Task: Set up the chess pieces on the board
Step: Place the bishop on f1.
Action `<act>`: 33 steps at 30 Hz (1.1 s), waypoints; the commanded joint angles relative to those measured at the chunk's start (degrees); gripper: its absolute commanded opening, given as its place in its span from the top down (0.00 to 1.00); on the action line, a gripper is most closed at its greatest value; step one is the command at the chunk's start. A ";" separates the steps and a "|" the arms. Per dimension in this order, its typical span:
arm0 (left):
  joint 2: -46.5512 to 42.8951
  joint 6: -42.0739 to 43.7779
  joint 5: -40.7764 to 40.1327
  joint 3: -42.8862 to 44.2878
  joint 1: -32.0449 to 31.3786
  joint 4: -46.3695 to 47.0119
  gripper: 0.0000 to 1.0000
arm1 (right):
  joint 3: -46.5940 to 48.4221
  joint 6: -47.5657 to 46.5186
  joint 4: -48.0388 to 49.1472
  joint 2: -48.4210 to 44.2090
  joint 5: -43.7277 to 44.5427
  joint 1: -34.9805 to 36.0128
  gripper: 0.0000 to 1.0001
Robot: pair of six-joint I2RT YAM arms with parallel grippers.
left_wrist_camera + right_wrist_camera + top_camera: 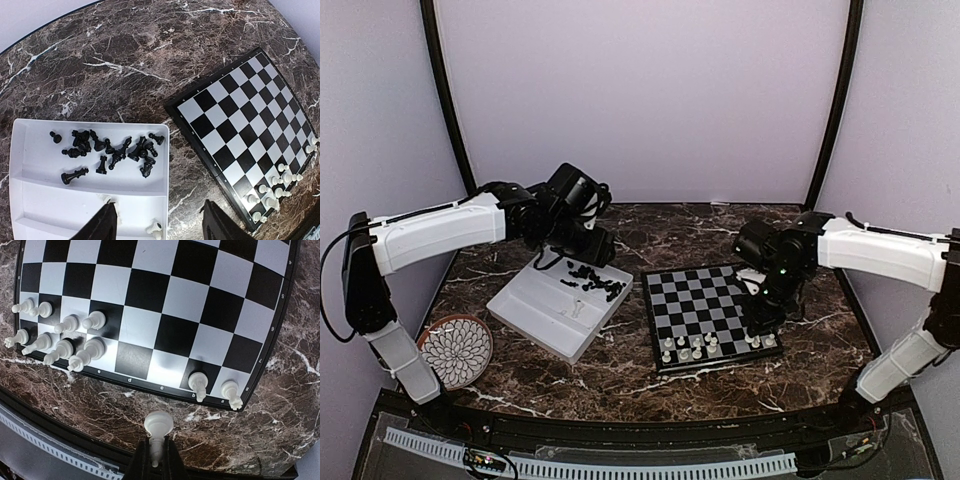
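Ten white chess pieces (93, 320) stand on the board (165, 295), all in the two rows nearest the arms: eight are bunched at one corner and two stand at the other (the two edge squares between the groups are open, as are all the rows beyond). The right gripper (157, 447) has its fingers clamped on a white piece (158, 424), held over the marble table (240, 440) just off the board's near edge.

The left gripper (157, 210) hangs over the white tray (30, 150) with its fingers (102, 225) wide apart and nothing between them. Black chess pieces (107, 150) lie jumbled in the tray's far compartment, most of them toppled. Two white pieces lie in the next compartment, one near the tray's edge. A strip of bare marble separates the tray's corner from the board's corner, and more open marble runs behind both to the table's straight far edge. A round patterned plate (457, 350) sits by the left table edge, apart from the tray.

Small letters on the board's dark near border read e, d, c, b, a, and the held piece is closest to c. The marks up the side border are numbers.
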 commanded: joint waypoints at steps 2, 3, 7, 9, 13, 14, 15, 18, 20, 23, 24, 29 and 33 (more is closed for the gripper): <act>-0.34 -0.70 -0.64 1.65 -0.06 -2.02 0.39 | -0.10 -2.09 4.11 3.04 1.14 1.18 1.00; -0.38 -0.71 -0.66 1.60 -0.07 -2.21 0.39 | -0.29 -2.45 4.65 3.54 1.18 1.27 1.00; -0.48 -0.48 -1.27 1.64 -0.08 -2.91 0.39 | -0.70 -3.30 5.73 5.80 2.01 1.46 1.00; -0.71 -0.30 -1.73 1.64 -0.08 -3.07 0.39 | -0.97 -3.51 6.08 6.34 2.55 1.49 1.00; -0.42 0.05 -1.85 1.95 -0.08 -3.15 0.39 | -1.59 -3.84 6.93 7.18 2.95 1.56 1.00; -0.29 0.08 -1.87 2.16 -0.08 -3.24 0.39 | -1.78 -3.90 7.01 7.46 2.98 1.58 1.00; -0.08 0.08 -1.83 2.25 -0.08 -3.30 0.39 | -1.92 -4.02 7.15 7.69 2.96 1.56 1.00; 0.12 0.09 -1.83 2.55 -0.08 -3.23 0.39 | -2.32 -4.22 7.52 8.09 2.98 1.64 1.00; 0.26 0.13 -1.77 2.66 -0.08 -3.26 0.39 | -2.60 -4.38 7.90 8.33 2.94 1.64 1.00; 0.45 0.17 -1.73 2.84 -0.05 -3.34 0.39 | -2.95 -4.62 8.07 8.82 2.98 1.66 1.00; 0.50 0.17 -1.75 2.86 -0.06 -3.42 0.39 | -2.94 -4.74 8.09 8.93 2.98 1.65 1.00; 0.53 0.26 -1.90 2.87 -0.03 -3.73 0.39 | -3.08 -4.83 8.08 9.03 4.34 1.65 0.95; 0.47 0.26 -1.95 2.80 -0.02 -3.97 0.39 | -3.08 -4.81 8.02 8.85 4.61 1.63 0.86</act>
